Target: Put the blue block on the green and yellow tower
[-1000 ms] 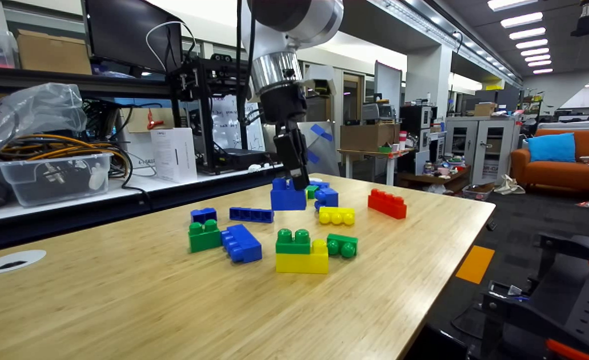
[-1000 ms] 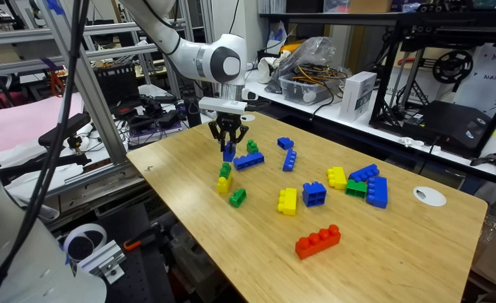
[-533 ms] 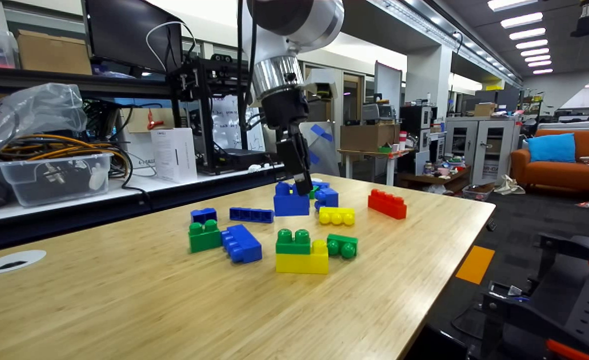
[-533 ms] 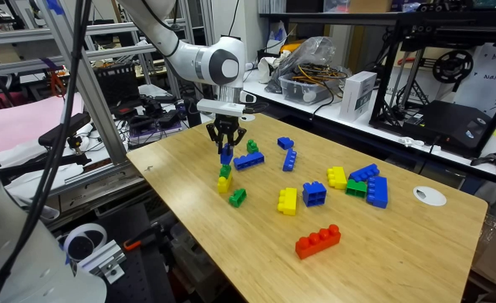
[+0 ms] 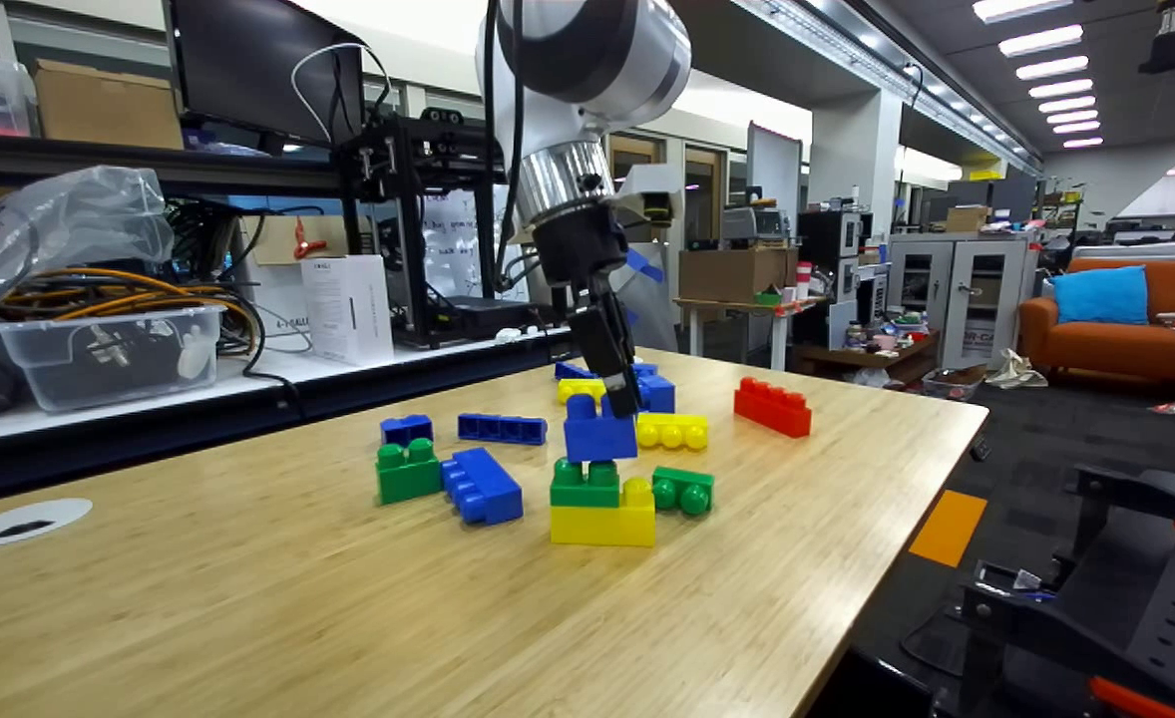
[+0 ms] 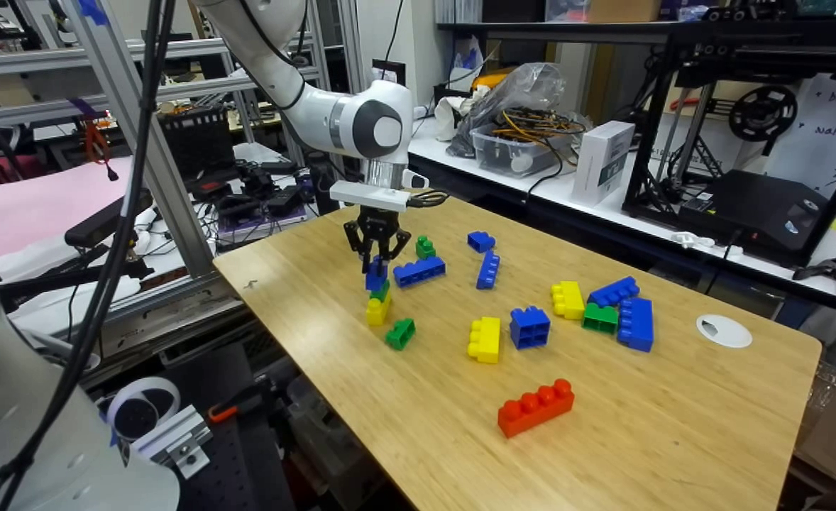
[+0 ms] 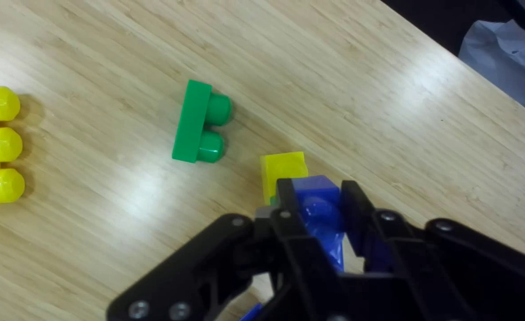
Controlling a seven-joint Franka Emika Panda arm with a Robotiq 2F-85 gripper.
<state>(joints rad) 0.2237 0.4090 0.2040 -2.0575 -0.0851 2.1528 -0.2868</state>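
The blue block is held upright in my gripper, just above the green and yellow tower. In an exterior view the block overlaps the top of the tower, slightly to its left, with my gripper shut on it. I cannot tell whether block and tower touch. In the wrist view the block sits between the fingertips of my gripper. The yellow end of the tower shows beyond the left finger; most of its green brick is hidden.
A small green brick lies beside the tower. A long blue brick and an upright green brick lie on the tower's other side. A yellow brick, a larger blue brick and a red brick lie farther off.
My gripper has carried the blue block to the tower, moving down and slightly right in an exterior view. The block now overlaps the tower's top; the tower has not moved.
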